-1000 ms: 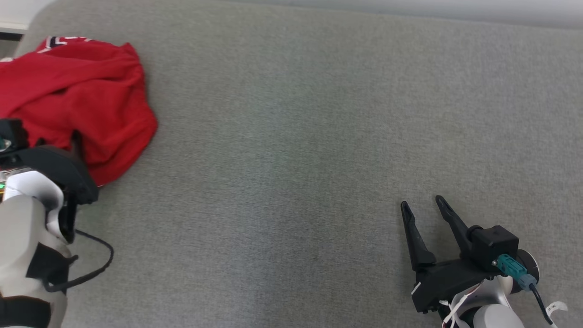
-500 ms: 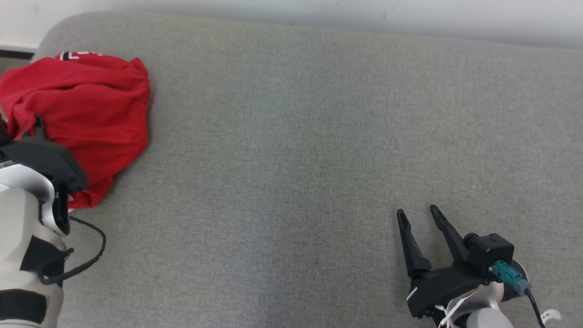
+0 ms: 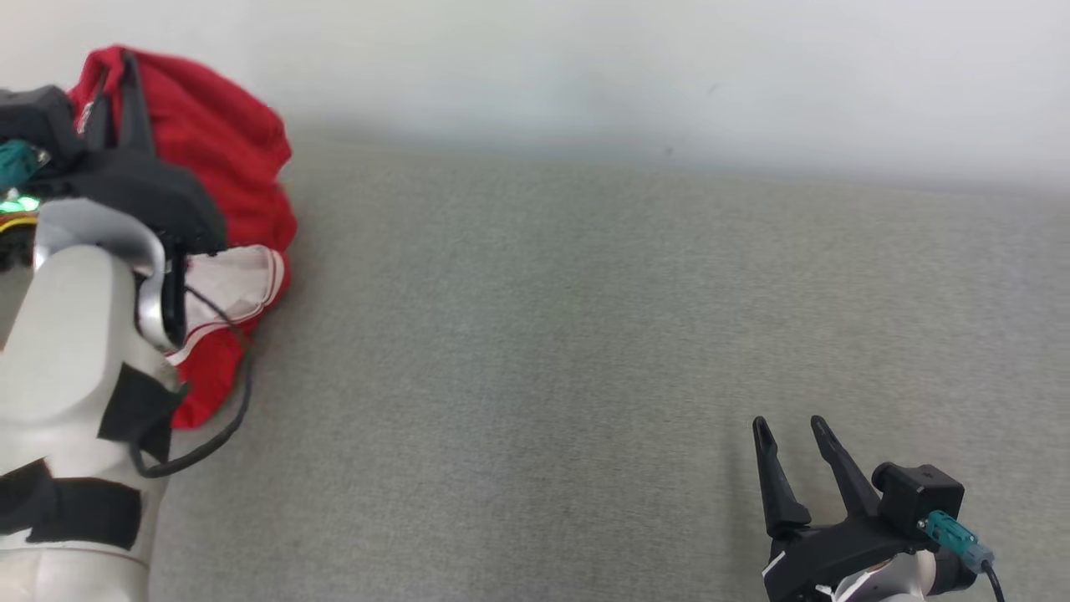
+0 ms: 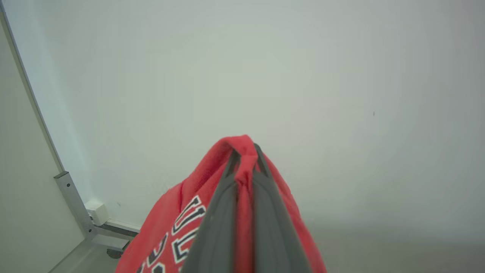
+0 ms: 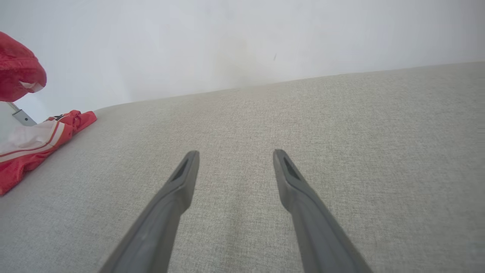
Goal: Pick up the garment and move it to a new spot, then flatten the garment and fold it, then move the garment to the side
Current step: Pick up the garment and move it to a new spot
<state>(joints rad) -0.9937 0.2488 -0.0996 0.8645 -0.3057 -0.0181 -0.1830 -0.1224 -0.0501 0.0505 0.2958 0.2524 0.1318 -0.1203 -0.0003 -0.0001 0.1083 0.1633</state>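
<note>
The garment is red with white trim and black-and-white lettering. It hangs in a bunch at the far left of the grey cushion. My left gripper is shut on a fold at its top. In the left wrist view the red cloth is pinched between the two closed fingers and drapes down on both sides. The garment's lower part still rests on the cushion. My right gripper stands open at the lower right, low over bare cushion; in its own wrist view the right gripper has nothing between its fingers.
The grey fabric cushion spreads wide to the right of the garment. A pale wall rises behind it. A metal frame corner stands by the wall at the far left.
My left gripper shut on the garment and lifted it, so the cloth now hangs from the fingers. The head camera tilted up, bringing the wall into view. The right gripper stayed open.
</note>
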